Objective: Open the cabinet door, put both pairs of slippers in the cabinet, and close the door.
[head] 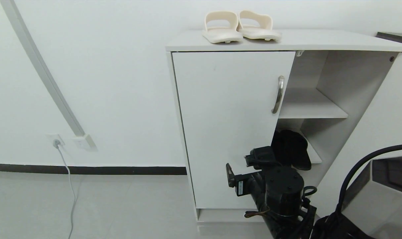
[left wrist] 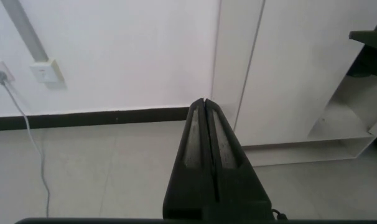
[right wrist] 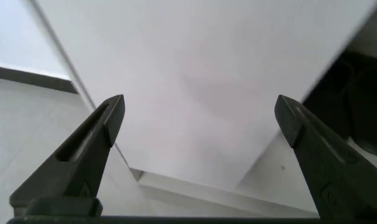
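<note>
Black slippers (head: 292, 149) are stowed on the lower shelf (head: 315, 156) of the cabinet (head: 350, 79). Beige slippers (head: 242, 28) lie side by side on its top (head: 320, 39), so fetching them is judged the step in hand.

The right claw (right wrist: 200, 106) is spread wide and empty, low before the shut door (head: 227, 126). The left claw (left wrist: 204, 107) is closed on nothing and faces the wall beside the cabinet.

A lift clear of the top's front edge is advised, with both straps pinched together. The upper shelf (head: 310, 108) is judged a fit place.

The handle (head: 279, 94) and the open door (head: 370, 132) are to be avoided. A wall socket (head: 56, 142) with a cable is noted well apart.
</note>
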Controlling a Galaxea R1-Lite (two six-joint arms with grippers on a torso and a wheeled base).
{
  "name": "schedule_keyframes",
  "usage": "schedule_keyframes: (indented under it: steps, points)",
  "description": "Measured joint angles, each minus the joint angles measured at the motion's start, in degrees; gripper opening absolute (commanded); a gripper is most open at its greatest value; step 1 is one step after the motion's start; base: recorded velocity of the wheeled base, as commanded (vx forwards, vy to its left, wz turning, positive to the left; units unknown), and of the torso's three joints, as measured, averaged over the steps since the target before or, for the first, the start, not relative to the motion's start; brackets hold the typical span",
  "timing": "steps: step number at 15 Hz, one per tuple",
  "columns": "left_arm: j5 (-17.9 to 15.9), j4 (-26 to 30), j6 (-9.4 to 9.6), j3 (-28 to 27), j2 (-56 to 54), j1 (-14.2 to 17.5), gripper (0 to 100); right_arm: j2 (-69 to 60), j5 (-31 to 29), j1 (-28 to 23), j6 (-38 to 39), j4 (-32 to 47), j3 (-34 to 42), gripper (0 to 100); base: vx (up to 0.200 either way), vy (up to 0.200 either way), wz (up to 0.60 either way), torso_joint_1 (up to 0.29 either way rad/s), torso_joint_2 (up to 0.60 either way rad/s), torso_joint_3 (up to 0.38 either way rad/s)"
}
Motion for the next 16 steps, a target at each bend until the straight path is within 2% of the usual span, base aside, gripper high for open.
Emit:
schedule_keyframes:
  steps: [5, 16]
  points:
    - [0.0, -0.06, -0.16, 0.0, 0.0, -0.05, 0, 0.33, 1.04, -2.74, -0.44, -2.17, 0.72, 100, 0.0, 0.0, 0.0, 0.0, 0.0, 0.0]
    - [0.02, -0.06, -0.16, 0.0, 0.0, -0.02, 0, 0.62, 2.05, -2.85, -0.85, -2.3, 1.63, 100, 0.0, 0.0, 0.0, 0.0, 0.0, 0.0]
